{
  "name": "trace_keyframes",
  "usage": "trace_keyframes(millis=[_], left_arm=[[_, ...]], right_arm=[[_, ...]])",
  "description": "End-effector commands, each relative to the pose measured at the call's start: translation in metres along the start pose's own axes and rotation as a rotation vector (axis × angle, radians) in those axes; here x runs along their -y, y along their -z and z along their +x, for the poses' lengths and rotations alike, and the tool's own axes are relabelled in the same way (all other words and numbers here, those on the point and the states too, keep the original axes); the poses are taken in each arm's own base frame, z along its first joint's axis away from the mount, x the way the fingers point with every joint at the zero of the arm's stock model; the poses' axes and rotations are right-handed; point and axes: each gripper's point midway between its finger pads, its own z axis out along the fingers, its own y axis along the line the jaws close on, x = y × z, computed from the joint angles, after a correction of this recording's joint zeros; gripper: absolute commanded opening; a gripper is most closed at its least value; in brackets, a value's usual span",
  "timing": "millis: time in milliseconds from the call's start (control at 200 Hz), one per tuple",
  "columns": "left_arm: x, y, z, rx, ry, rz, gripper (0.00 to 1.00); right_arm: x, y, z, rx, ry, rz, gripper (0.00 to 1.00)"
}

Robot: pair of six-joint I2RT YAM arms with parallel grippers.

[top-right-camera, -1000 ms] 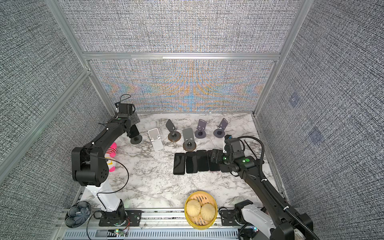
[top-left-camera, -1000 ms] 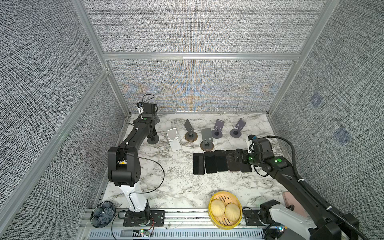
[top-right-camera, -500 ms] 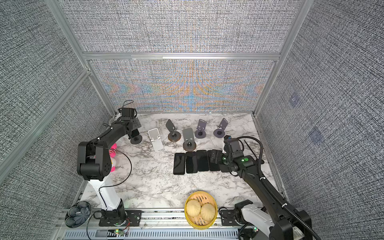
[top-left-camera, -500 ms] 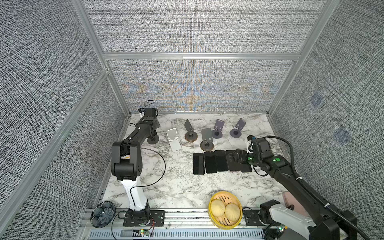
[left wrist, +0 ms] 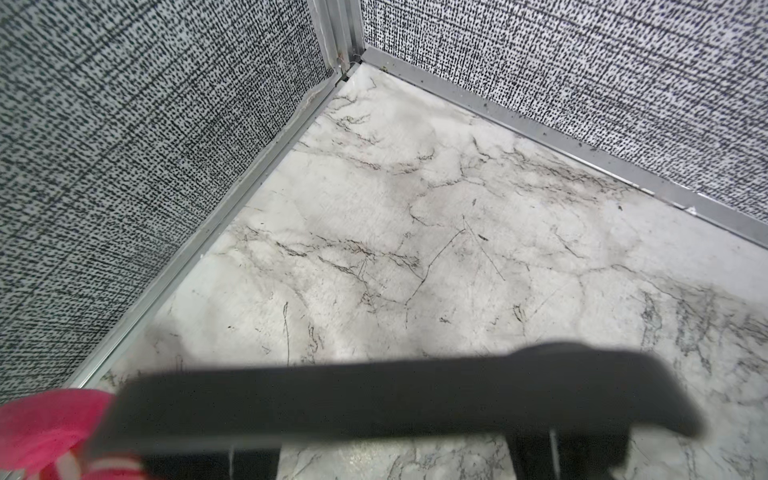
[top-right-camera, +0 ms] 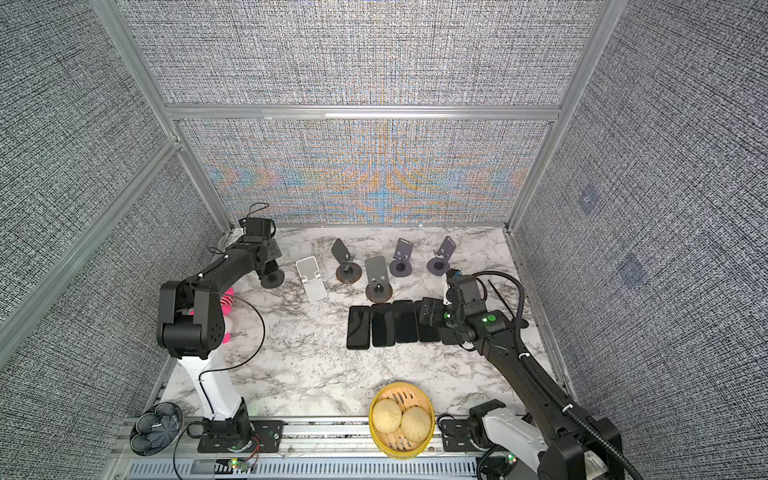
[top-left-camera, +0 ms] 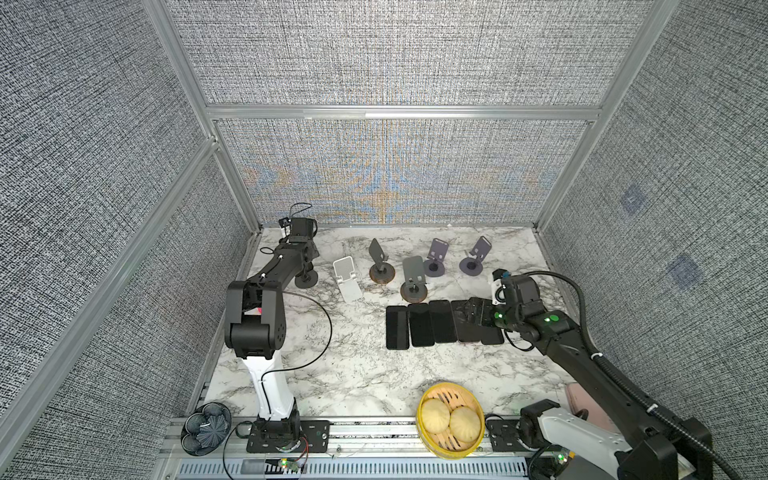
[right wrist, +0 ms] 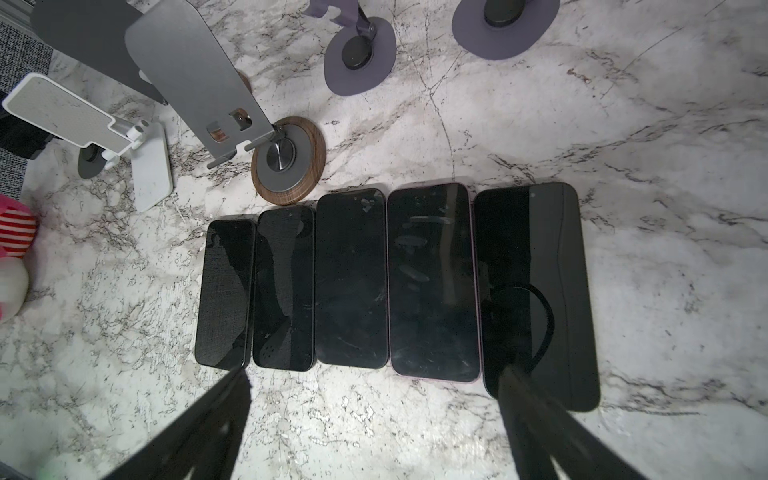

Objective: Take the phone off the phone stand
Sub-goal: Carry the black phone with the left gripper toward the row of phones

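My left gripper (top-left-camera: 306, 266) is low in the far left corner, right over a black phone stand whose round base (top-left-camera: 306, 279) shows beneath it. The arm hides the phone in both top views. In the left wrist view a dark blurred bar (left wrist: 374, 399) runs across in front of my left gripper (left wrist: 390, 432) and covers its fingertips. I cannot tell whether that bar is the phone or the stand's plate. My right gripper (right wrist: 374, 370) hangs open, with nothing in it, above the near edge of several black phones (right wrist: 351, 278) lying flat in a row.
A white stand (top-left-camera: 347, 278), two wood-based stands (top-left-camera: 380, 272) (top-left-camera: 413, 289) and two purple stands (top-left-camera: 434, 266) (top-left-camera: 473, 264) line the back. A pink plush toy (top-right-camera: 226, 299) lies by the left wall. A yellow steamer (top-left-camera: 451, 417) with buns sits at the front.
The left arm's elbow has folded up and its wrist has sunk a little toward the black stand in the corner. The right arm has stayed where it was.
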Motion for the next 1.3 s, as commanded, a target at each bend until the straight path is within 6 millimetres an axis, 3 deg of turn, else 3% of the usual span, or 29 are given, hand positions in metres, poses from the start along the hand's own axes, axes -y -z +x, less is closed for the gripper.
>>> trace_keyframes(millis=[0, 205, 420, 685, 975, 1095, 1296], left_arm=[[-0.003, -0.002, -0.002, 0.016, 0.017, -0.009, 0.74], [-0.004, 0.001, -0.002, 0.006, 0.021, -0.013, 0.71], [-0.01, 0.022, -0.008, 0.004, 0.028, -0.005, 0.69], [-0.014, 0.049, -0.001, -0.071, 0.012, 0.021, 0.65], [-0.017, 0.097, 0.004, -0.147, -0.045, 0.108, 0.54], [-0.003, 0.114, 0.022, -0.197, -0.1, 0.197, 0.48], [-0.007, 0.152, 0.042, -0.272, -0.174, 0.23, 0.34]], right_arm=[[-0.006, 0.001, -0.004, 0.008, 0.0, -0.025, 0.94], [-0.006, 0.005, -0.001, 0.011, -0.01, -0.03, 0.94], [-0.007, 0.005, -0.001, 0.005, -0.007, -0.032, 0.94], [-0.013, 0.002, -0.003, 0.0, -0.005, -0.058, 0.94], [-0.02, 0.0, -0.003, -0.022, 0.031, -0.085, 0.94], [-0.025, -0.004, -0.001, -0.035, 0.044, -0.115, 0.93], [-0.032, -0.007, 0.002, -0.062, 0.077, -0.153, 0.93]])
